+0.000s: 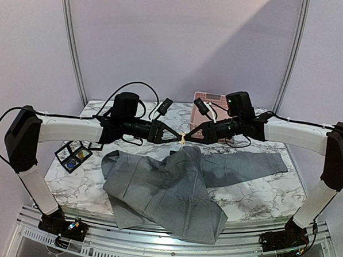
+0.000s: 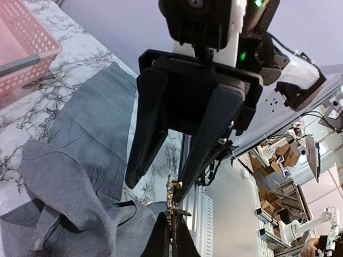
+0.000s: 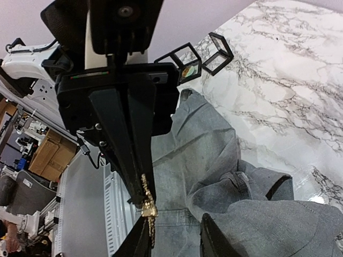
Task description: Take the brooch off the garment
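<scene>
The gold brooch (image 1: 184,136) hangs in the air between my two grippers, high above the grey garment (image 1: 163,185). My left gripper (image 1: 180,136) is shut on the brooch's lower end (image 2: 171,201), its fingers pressed together (image 2: 172,217). My right gripper (image 1: 189,135) faces it with jaws partly open (image 2: 158,187); one finger touches the brooch's top. In the right wrist view the brooch (image 3: 148,206) lies against one finger of the open right gripper (image 3: 174,219). The garment (image 2: 80,160) (image 3: 214,160) lies crumpled below. The brooch no longer touches the cloth.
A pink basket (image 1: 209,116) (image 2: 21,43) stands at the back of the marble table (image 1: 260,191), behind the right arm. Small black-framed clear boxes (image 1: 72,155) (image 3: 201,56) sit at the left. The garment hangs over the table's front edge.
</scene>
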`<state>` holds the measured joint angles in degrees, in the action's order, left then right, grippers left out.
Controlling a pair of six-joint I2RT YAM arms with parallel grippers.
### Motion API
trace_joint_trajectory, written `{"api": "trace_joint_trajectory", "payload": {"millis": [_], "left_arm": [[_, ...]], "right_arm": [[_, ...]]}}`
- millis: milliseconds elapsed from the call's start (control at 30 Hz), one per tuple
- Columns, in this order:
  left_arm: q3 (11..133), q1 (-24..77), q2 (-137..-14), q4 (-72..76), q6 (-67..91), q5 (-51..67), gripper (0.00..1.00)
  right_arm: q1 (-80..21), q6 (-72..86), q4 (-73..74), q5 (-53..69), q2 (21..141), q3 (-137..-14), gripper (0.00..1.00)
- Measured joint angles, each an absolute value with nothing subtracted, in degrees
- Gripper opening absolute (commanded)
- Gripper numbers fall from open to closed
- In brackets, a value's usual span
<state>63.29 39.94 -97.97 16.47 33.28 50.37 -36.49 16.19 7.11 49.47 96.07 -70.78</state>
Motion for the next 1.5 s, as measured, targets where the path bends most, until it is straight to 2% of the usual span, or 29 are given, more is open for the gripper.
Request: {"api": "trace_joint_trajectory", "payload": {"millis": [167,267,500,900,1500], "left_arm": [[63.31,39.55,-97.95,17.63,33.34,51.9,0.0],[63.31,39.16,-97.78,17.93,33.39,52.53,0.0],[63.31,38.28,-96.55,19.88,34.57,54.02,0.0],[63.26,37.71,-96.33,25.89,39.13,56.34,0.0],[63.16,36.95,-96.33,29.41,42.76,56.64,0.0]], "right_arm": [[-36.64,16.27,1.28,43.7,89.71,-64.45,0.37],[-36.82,16.12,-2.37,39.44,85.89,-60.66,0.45],[-38.76,15.99,-5.82,31.07,83.64,-58.24,0.51],[-46.09,15.11,-7.14,21.34,86.67,-58.11,0.52],[-48.03,14.87,-8.34,20.12,87.42,-58.11,0.56]]}}
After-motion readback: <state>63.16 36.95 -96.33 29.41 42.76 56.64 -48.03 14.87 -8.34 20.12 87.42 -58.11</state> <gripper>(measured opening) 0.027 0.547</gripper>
